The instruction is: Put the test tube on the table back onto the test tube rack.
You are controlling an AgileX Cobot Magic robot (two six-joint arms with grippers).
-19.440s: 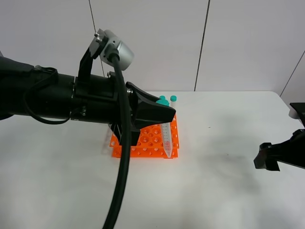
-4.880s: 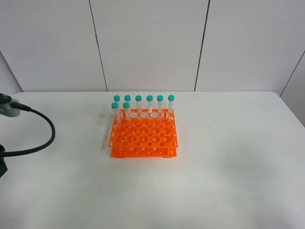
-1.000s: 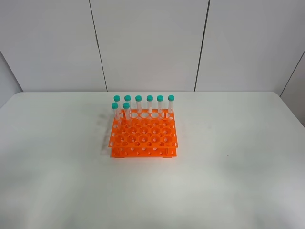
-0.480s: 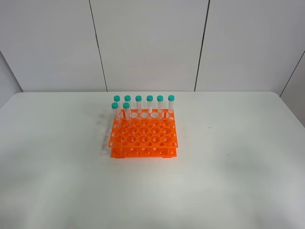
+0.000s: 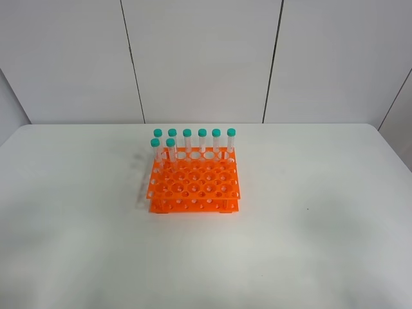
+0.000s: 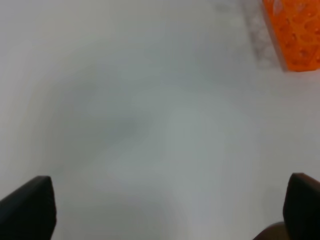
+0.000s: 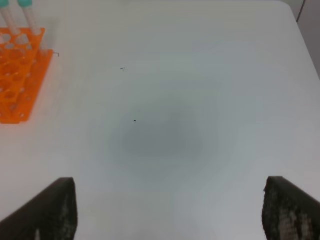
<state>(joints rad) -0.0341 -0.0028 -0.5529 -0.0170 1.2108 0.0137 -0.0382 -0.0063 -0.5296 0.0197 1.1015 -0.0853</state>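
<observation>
The orange test tube rack [image 5: 195,187] stands mid-table on the white table [image 5: 309,232]. Several teal-capped test tubes [image 5: 202,140] stand upright along its back rows, and I see no tube lying on the table. Neither arm shows in the exterior high view. The left wrist view shows my left gripper [image 6: 165,207] open and empty over bare table, with a corner of the rack [image 6: 295,35] far off. In the right wrist view my right gripper [image 7: 170,210] also stands open and empty, the rack [image 7: 17,85] and two tubes [image 7: 20,15] well away from it.
White wall panels rise behind the table's far edge [image 5: 257,124]. Its rounded right corner [image 7: 287,7] shows in the right wrist view. A few tiny dark specks [image 7: 134,120] mark the tabletop.
Nothing has moved over the last second. Earlier, the left arm held a tube over the rack and then withdrew past the left edge, out of the overhead view.
</observation>
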